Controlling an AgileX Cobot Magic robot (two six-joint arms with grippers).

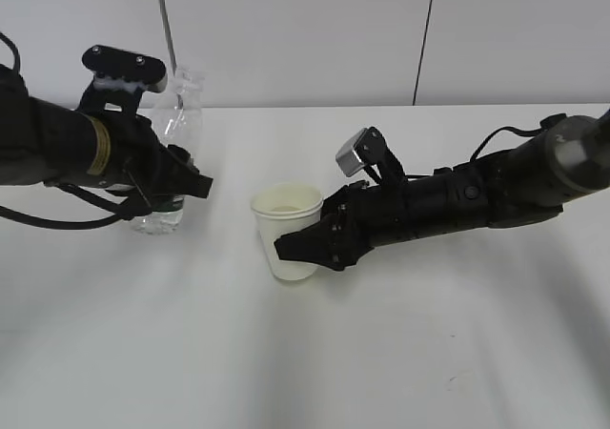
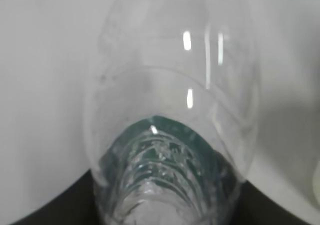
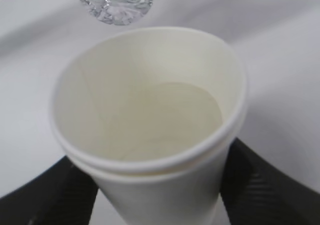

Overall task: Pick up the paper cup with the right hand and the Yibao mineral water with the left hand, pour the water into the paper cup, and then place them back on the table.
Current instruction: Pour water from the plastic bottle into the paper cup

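The clear Yibao mineral water bottle (image 1: 181, 105) is held tilted to the right over the left of the white table (image 1: 381, 353), its neck open and its green label low down. My left gripper (image 1: 186, 186) is shut on its lower body. In the left wrist view the bottle (image 2: 170, 110) fills the frame between dark fingers (image 2: 45, 210). The cream paper cup (image 1: 286, 221) stands upright near the middle. My right gripper (image 1: 291, 243) is shut on its side. In the right wrist view the cup (image 3: 150, 115) sits between black fingers (image 3: 270, 185), and the bottle's base (image 3: 117, 2) shows beyond it.
A pale wall with two vertical seams (image 1: 424, 38) runs behind the table's far edge. White tabletop lies in front of both arms and to the right.
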